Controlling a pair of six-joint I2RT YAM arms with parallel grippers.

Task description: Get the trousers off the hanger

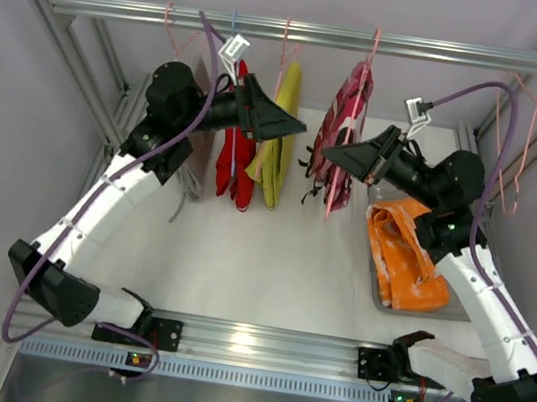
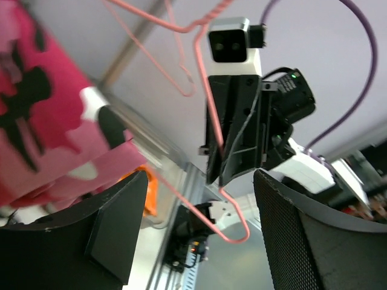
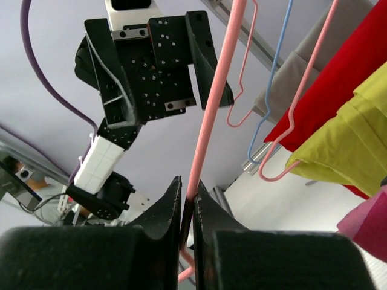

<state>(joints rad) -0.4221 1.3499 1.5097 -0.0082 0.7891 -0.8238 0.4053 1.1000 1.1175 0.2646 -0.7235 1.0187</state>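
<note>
The pink camouflage trousers (image 1: pixel 347 122) hang on a pink wire hanger (image 1: pixel 331 195) from the top rail. My right gripper (image 1: pixel 326 153) is shut on that hanger's wire (image 3: pixel 208 115), just in front of the trousers; its jaws (image 3: pixel 188 199) are pressed together on it. My left gripper (image 1: pixel 295 124) is open and empty, facing the right one from the left. In the left wrist view the trousers (image 2: pixel 42 109) hang just above my left finger (image 2: pixel 115 223), and the hanger wire (image 2: pixel 208 121) runs between the open jaws. The orange trousers (image 1: pixel 405 250) lie in a tray.
A grey tray (image 1: pixel 376 296) stands at the right. Red (image 1: pixel 237 161) and yellow (image 1: pixel 279 142) garments hang on the rail (image 1: pixel 324 35) behind my left gripper. Empty pink hangers (image 1: pixel 522 118) hang at far right. Frame posts stand at both sides.
</note>
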